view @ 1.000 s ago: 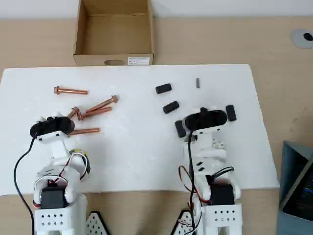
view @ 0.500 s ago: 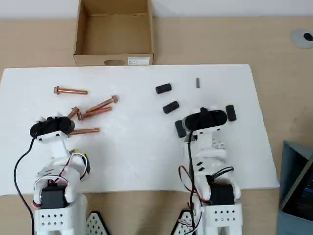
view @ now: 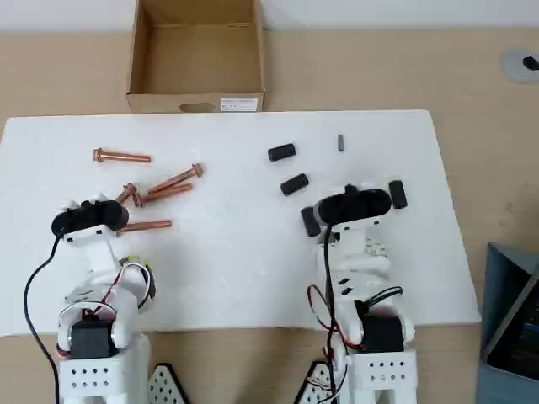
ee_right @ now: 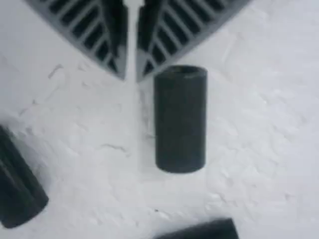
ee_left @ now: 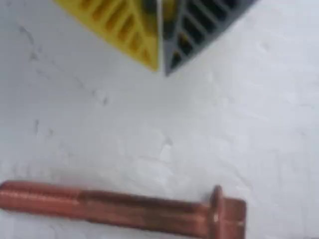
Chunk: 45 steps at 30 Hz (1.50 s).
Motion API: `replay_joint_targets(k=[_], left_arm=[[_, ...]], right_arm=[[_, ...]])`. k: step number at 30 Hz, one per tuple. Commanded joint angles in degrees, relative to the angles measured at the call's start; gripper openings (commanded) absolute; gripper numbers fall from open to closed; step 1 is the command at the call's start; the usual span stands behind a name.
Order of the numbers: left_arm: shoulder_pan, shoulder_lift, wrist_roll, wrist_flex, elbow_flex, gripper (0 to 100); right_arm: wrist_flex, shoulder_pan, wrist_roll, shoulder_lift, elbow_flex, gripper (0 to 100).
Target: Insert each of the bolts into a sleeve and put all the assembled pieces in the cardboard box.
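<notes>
Both sit pressed together and empty, left gripper (ee_left: 160, 67) near a copper flanged bolt (ee_left: 124, 209), right gripper (ee_right: 130, 74) just beside a black cylindrical sleeve (ee_right: 180, 117) on the white desk (view: 236, 252), so lowering unopened could send either round part rolling away.

Bolts (view: 122, 156): copper-orange, recorded with a metallic sheen; the threaded end is seen slightly lighter on the one in the left wrist view (ee_left: 124, 209).
Sleeves (view: 281, 152): plain matte black, unmarked (ee_right: 180, 118).
Cardboard box (view: 195, 103): brown, with a white label noted on one wall.
Sheet (view: 236, 252): white, faintly mottled.
Table (view: 472, 84): light tan.
Left gripper (ee_left: 160, 64): yellow on one side, dark grey on the other, slatted rib pattern on both.
Right gripper (ee_right: 130, 72): dark grey throughout, same ribbing.
Arms (view: 358, 252): white bodies, black housings.
</notes>
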Motion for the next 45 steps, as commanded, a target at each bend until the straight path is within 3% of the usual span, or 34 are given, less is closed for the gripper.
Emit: replay_joint_targets(k=[1, 36, 40, 45], left_arm=[[-0.44, -0.40, 0.00, -0.35, -0.35, 0], [-0.35, -0.40, -0.18, -0.35, -0.35, 0], [2.81, -0.40, -0.44, -2.29, 0.00, 0], [2.90, -0.40, -0.44, -2.46, -5.36, 1]], right_arm=[[0.18, 0.75, -0.26, -1.89, 0.04, 1.0], [0.18, 0.75, -0.26, -1.89, 0.04, 1.0], [-0.18, 0.66, -0.70, -1.89, -0.22, 1.0], [7.47, 0.92, -0.70, -1.45, -9.36, 1.0]])
